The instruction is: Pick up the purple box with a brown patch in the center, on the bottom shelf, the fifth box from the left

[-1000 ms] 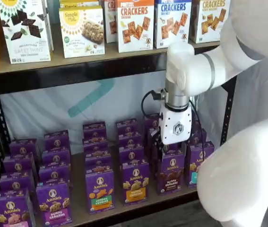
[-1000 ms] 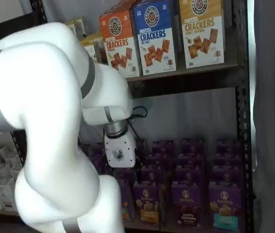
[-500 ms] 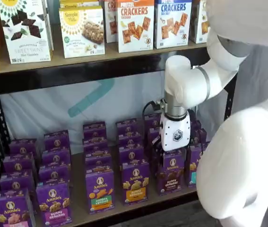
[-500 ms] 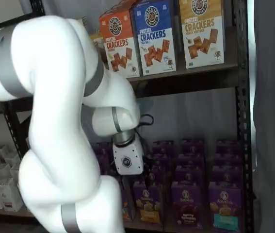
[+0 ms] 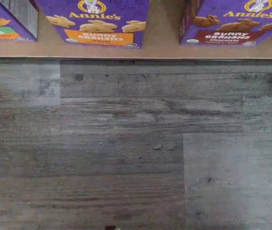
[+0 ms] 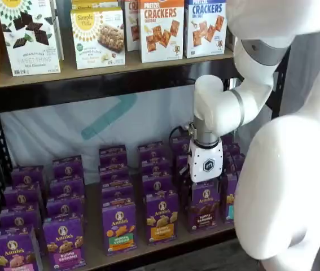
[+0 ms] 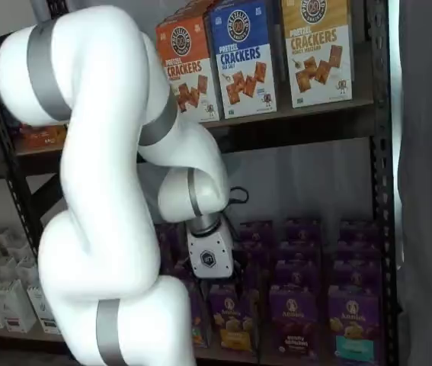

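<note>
The purple box [image 6: 205, 206] with the brown band stands in the front row of the bottom shelf [image 6: 94, 249], toward the right. It also shows in a shelf view [image 7: 294, 320] and in the wrist view [image 5: 225, 28]. My gripper [image 6: 205, 186] hangs in front of the boxes, over the floor, white body upright. One dark finger shows on each side of the box top with a gap between them, so it is open and holds nothing. In a shelf view the gripper [image 7: 217, 284] sits low in front of the purple rows, its fingers partly hidden.
An orange-band carton [image 6: 161, 218] and a green-band carton [image 6: 119, 227] stand left of the box, a teal-band one [image 7: 352, 324] to its right. More purple cartons fill the rows behind. Cracker boxes [image 6: 161, 29] line the higher shelf. A black rack post [image 7: 386, 183] stands at right. Grey wood floor [image 5: 136, 143] lies below.
The gripper has dropped lower and drifted slightly left, ending in front of the shelf. The arm's upper links have swung across. Nothing was taken hold of.
</note>
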